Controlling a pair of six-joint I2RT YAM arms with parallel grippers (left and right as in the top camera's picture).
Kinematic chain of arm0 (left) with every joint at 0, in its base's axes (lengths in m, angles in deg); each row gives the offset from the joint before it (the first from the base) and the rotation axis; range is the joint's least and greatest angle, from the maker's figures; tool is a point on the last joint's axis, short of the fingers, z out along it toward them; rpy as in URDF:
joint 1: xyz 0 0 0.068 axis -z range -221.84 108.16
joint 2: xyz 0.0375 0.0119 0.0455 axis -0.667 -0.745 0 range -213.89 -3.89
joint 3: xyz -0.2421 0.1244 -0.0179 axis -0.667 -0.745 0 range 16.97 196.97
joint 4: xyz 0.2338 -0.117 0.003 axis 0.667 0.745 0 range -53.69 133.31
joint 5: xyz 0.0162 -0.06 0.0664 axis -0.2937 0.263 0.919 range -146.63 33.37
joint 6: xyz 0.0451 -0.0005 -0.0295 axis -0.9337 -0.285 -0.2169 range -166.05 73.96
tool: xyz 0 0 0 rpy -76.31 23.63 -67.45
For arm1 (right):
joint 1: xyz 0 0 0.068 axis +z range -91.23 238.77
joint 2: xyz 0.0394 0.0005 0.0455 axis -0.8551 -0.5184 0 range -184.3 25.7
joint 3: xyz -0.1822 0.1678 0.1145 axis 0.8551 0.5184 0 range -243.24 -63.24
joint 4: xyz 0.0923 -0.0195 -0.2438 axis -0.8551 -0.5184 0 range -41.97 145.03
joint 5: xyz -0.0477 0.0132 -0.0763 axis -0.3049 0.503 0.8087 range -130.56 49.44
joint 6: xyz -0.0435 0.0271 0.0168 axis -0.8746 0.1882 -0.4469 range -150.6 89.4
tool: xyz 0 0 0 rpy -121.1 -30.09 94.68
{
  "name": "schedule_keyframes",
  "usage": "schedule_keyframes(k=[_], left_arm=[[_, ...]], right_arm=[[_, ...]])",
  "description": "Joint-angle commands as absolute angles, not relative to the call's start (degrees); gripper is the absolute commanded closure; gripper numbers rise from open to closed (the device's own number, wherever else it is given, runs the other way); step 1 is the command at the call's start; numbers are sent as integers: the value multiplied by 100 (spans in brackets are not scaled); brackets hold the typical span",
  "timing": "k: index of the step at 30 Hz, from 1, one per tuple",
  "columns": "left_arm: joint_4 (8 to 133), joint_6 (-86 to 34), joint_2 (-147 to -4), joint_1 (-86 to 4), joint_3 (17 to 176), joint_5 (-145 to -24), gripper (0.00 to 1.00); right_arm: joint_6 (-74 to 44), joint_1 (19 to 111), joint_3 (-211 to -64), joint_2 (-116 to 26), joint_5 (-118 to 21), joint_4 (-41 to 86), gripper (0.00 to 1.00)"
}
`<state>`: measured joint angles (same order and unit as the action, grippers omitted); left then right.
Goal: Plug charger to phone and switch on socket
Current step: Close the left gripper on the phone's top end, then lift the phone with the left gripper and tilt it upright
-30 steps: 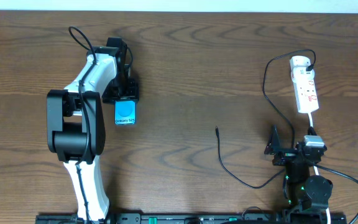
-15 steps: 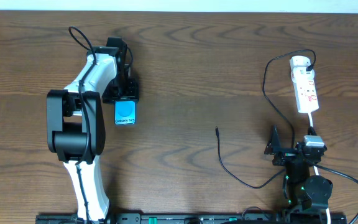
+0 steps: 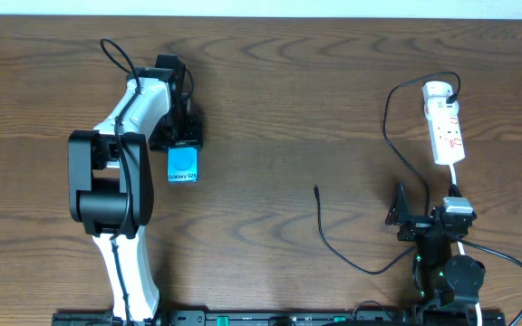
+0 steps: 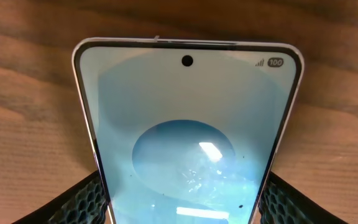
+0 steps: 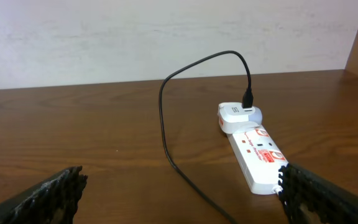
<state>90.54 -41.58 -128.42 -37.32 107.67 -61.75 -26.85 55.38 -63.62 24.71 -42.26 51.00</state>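
A dark wooden table [image 3: 288,109] fills your overhead view. Your left arm [image 3: 120,172], white with black joints, is the biggest thing on it: it rises from the near edge, bends at a bulky black elbow and stretches away toward the far left. Its tool [image 3: 181,145] points back down at the table. Your right arm [image 3: 442,263] is folded low and compact at the near right edge. Its tool [image 3: 404,215] faces the far side with the jaws spread wide and nothing between them. The socket [image 3: 444,122], a white strip with red markings, lies far right, well apart from both tools. The charger [image 3: 386,122] is plugged into its far end and trails in a long loop across the table. The phone [image 3: 182,165], screen bright turquoise, sits at the left tool. The charger's plug tip [image 3: 316,188] lies bare on the wood between the two arms, touching nothing. Only the left wrist camera shows the grip: black textured fingers [image 4: 79,199] press both long edges of the phone [image 4: 188,124]. Only the right wrist camera shows the cable [image 5: 161,118] arching up off the socket [image 5: 257,158] before dropping to the table.
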Motion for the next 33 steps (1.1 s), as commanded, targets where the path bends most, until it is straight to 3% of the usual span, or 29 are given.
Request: schedule_keyframes(k=[1, 21, 33], left_arm=[[9199, -4171, -12916, -3748, 10946, -6215, 93], [9310, -4026, -11382, -3748, 10970, -6424, 93], [9299, -2643, -10140, -3754, 10970, -8055, 93]], right_arm=[[-2615, 5588, -6356, 2501, -4219, 5073, 1], [-2615, 5588, -6356, 2499, -4219, 5073, 1], [-2615, 5588, -6356, 2501, -4219, 5073, 1]])
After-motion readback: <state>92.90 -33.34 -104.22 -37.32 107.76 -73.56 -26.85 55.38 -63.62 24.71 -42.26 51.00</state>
